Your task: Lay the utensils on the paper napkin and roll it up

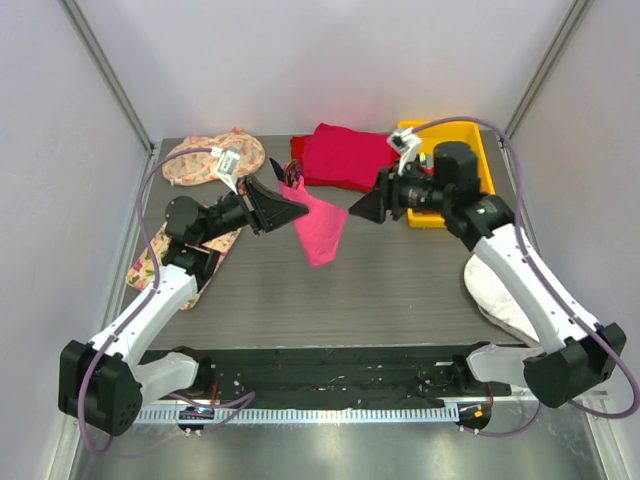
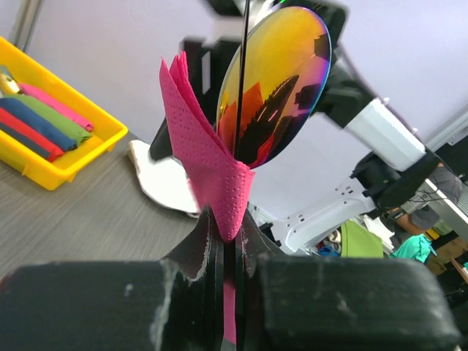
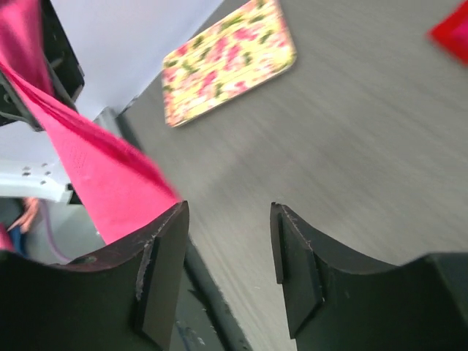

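Left pincer (image 1: 303, 212) is squeezed shut on the paper napkin (image 1: 322, 232). From above, it holds the napkin up in the air just in front of the red cloth pile (image 1: 340, 155). The right pincer (image 1: 357, 208) faces it, also in front of the pile, and the utensils (image 1: 285, 178) are already inside the napkin, sticking out of its top. In the left wrist view the napkin (image 2: 208, 172) sticks up, folded, from between the shut fingers (image 2: 197, 245). A shiny rainbow oval (image 2: 278, 80) like a spoon head is close behind it, and the left pincer holds that through the napkin. In the right wrist view the right pincer (image 3: 228, 219) has its jaws apart with nothing between them, and the napkin (image 3: 95, 175) hangs just beside one finger. The paper is thin, so a hard tug could rip it. If it is let go while folded, it might land crumpled. The table (image 1: 400, 280) is grey with wood lines, and plain pale walls (image 1: 330, 60) stand around it.
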